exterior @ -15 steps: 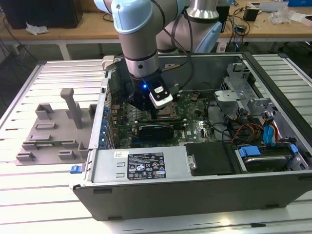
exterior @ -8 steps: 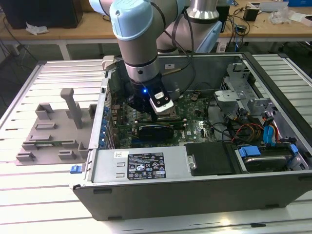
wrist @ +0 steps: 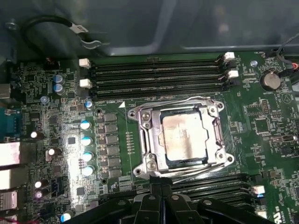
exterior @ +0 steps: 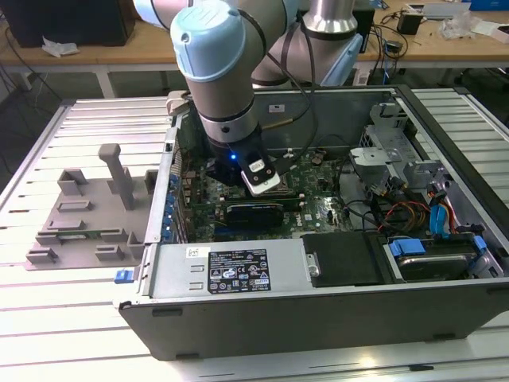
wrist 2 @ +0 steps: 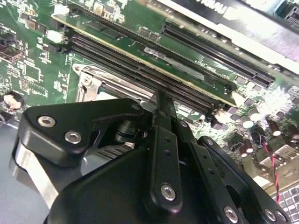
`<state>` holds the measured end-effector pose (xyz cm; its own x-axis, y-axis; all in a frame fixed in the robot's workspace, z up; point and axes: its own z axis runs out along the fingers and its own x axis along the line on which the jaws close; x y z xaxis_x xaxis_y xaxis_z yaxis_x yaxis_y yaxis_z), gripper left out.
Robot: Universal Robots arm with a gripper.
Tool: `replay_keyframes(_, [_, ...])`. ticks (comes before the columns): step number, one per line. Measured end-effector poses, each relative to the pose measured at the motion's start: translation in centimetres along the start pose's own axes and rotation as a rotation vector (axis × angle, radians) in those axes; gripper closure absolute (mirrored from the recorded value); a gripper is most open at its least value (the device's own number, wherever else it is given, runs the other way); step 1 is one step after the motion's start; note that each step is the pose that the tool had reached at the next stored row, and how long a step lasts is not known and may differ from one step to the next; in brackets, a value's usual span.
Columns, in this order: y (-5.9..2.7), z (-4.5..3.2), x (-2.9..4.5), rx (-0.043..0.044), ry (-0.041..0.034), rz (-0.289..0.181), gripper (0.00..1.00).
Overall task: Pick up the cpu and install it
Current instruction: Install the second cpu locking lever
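Black metal links and silver screws make up the end effector, whose two fingers meet at a thin tip with no gap between them and nothing visible in their hold, so it reads as closed and empty. It hangs inside the open computer case, close over the green motherboard, with the tip near the long memory slots and the edge of the socket frame.

In the first wrist view the cpu lies flat inside that metal-rimmed frame, its shiny grey top facing up and its sides square with the opening. It looks seated in place, which would explain why the fingers carry nothing. The thin wire levers along the frame's edges seem to be there to press the chip down, though whether they are latched is hard to tell.

In the exterior view the arm reaches down from above so the wrist clears the case walls. To the exterior view's left, a grey plastic tray with upright posts rests on the ribbed tabletop, right beside the case.
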<state>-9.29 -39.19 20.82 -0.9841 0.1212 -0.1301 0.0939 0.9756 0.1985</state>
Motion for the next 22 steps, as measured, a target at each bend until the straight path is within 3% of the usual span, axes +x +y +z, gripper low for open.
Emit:
replay_keyframes(2, [-0.12,0.13,0.23,-0.0127,-0.0006,0.001,0.89])
replay_keyframes(4, [-0.32,0.29,0.42,-0.0376,-0.0009,0.003,0.89])
replay_keyframes(6, [-0.44,0.43,0.50,-0.0451,-0.0005,0.004,0.89])
replay_keyframes(11, [-0.59,0.99,0.85,-0.0751,-0.0005,0.008,0.89])
replay_keyframes(14, [-0.62,1.04,1.02,-0.0802,-0.0011,0.008,0.89])
replay_keyframes(22, [-0.26,1.13,1.72,-0.0802,-0.0020,0.008,0.89])
